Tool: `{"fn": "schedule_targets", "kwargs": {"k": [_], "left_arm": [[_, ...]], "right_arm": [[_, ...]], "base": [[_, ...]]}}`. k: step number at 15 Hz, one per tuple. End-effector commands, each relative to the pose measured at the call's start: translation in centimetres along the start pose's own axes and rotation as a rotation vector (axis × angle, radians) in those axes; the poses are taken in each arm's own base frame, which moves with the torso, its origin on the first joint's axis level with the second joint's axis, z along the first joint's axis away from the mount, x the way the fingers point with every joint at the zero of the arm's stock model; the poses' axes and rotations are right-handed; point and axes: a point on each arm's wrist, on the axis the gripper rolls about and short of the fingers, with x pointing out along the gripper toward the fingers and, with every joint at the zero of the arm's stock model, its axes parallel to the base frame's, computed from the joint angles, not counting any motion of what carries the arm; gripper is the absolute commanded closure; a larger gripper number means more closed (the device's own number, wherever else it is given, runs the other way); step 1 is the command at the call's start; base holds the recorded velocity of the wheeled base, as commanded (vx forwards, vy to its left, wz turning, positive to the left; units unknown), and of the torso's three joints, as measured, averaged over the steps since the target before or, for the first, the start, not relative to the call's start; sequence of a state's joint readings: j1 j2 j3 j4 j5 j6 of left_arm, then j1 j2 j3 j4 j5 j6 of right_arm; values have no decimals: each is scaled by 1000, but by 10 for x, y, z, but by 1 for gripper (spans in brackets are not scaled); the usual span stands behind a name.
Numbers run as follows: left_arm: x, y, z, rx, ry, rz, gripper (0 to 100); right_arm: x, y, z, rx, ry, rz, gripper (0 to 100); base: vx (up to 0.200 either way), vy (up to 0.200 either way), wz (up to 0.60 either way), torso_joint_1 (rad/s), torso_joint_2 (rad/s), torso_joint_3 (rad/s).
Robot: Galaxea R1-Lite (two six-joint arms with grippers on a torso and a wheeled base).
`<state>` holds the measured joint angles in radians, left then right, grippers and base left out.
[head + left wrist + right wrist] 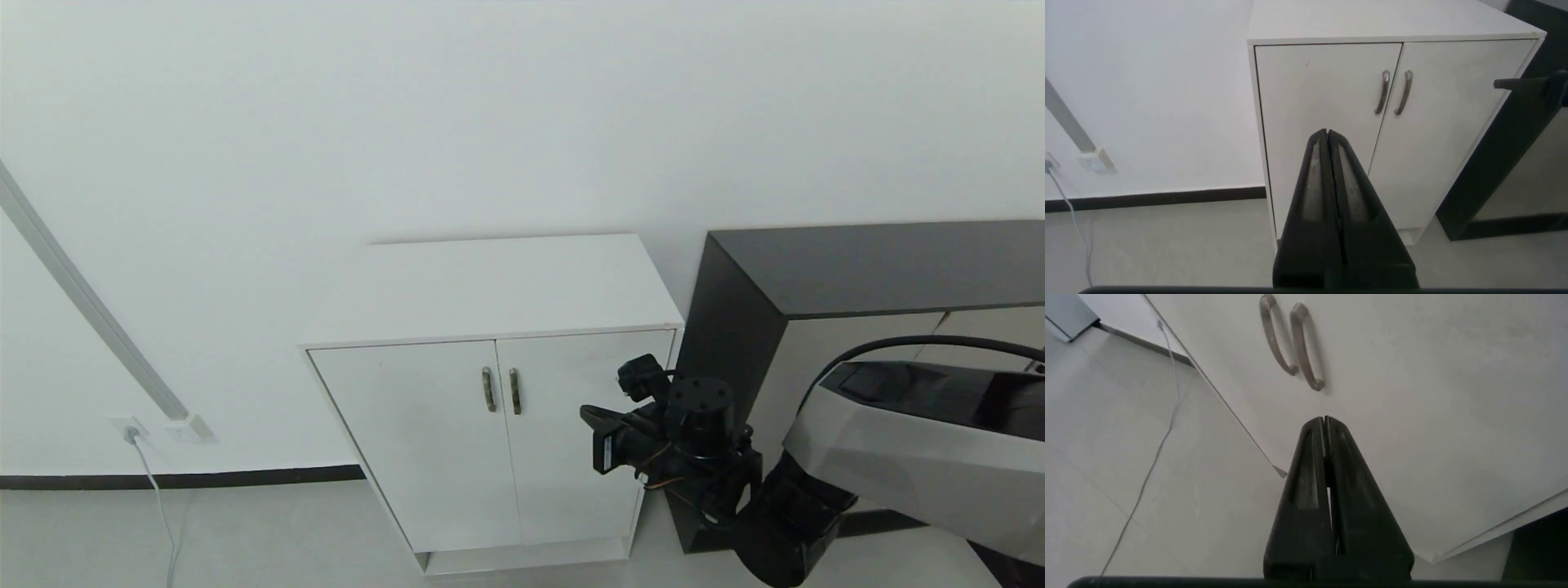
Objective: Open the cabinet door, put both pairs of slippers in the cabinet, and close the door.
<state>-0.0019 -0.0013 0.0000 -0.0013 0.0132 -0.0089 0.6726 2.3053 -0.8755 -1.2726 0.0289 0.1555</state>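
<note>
My right gripper (1325,425) has its jaws pressed together on nothing. Its tips are close in front of the right door (545,465) of the white two-door cabinet (457,282), with the pair of curved grey metal handles (1292,343) just beyond them. My left gripper (1328,135) is likewise clenched empty and stands well back, the cabinet straight ahead of its jaws, fully closed.

Closed right claw (1324,421) near cabinet door handles (1293,345)

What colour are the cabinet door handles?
The handles are dull metallic grey, clearest in the right wrist view.
</note>
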Motion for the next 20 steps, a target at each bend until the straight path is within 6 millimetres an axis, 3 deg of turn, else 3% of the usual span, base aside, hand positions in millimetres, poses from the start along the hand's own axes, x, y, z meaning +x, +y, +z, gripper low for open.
{"fn": "schedule_targets", "kwargs": {"k": [1, 5, 11, 13, 16, 20], "left_arm": [[0, 0, 0, 0, 1, 1, 100], [0, 0, 0, 6, 1, -1, 100], [0, 0, 0, 0, 1, 1, 100], [0, 0, 0, 0, 1, 1, 100], [0, 0, 0, 0, 1, 3, 100], [0, 0, 0, -3, 1, 3, 100]], "right_arm": [[-16, 0, 11, 0, -8, -13, 100], [-84, -17, 59, 7, -88, -131, 100], [-201, -57, 82, -45, -126, -446, 100], [-236, -58, 89, -50, -136, -514, 100], [-273, -48, 94, -37, -88, -544, 100], [-302, -34, 84, -40, -1, -523, 100]], "base": [[0, 0, 0, 0, 0, 0], [0, 0, 0, 0, 0, 0], [0, 0, 0, 0, 0, 0], [0, 0, 0, 0, 0, 0], [0, 0, 0, 0, 0, 0], [0, 0, 0, 0, 0, 0]]}}
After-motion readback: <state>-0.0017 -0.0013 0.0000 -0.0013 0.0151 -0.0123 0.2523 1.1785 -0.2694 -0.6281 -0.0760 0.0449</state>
